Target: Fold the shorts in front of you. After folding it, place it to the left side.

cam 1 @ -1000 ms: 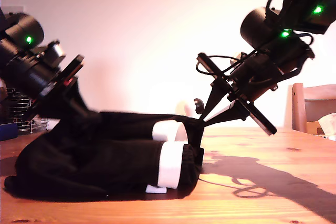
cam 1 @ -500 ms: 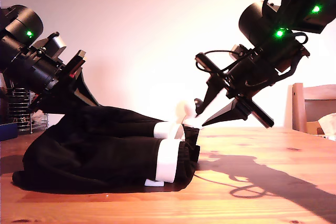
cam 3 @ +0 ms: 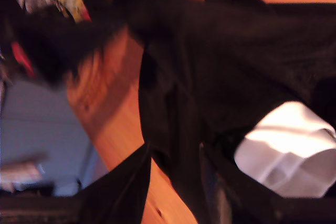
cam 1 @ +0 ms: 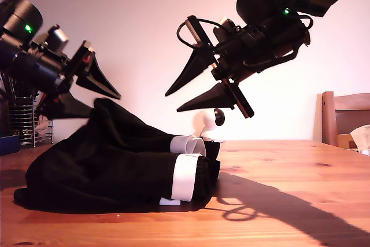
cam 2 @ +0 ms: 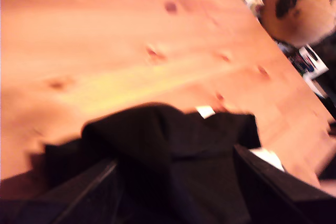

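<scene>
The black shorts lie in a folded heap on the wooden table, toward the exterior view's left, with white trim at the heap's end nearer the middle. My first gripper is open at the exterior view's left, and a raised peak of the fabric sits between its spread fingers. The first wrist view shows the shorts and a small white label beyond my first gripper. My second gripper hangs open and empty above the shorts. Its wrist view looks past my second gripper at the shorts and white trim.
A wire rack stands at the exterior view's left edge behind the first arm. A wooden chair and a white crumpled thing are at the exterior view's right. A small white rounded object sits behind the shorts.
My second gripper let go of the shorts' trimmed end, then rose and swung toward the exterior view's left. My first gripper opened and lifted slightly. The heap rose into a peak toward the exterior view's left.
</scene>
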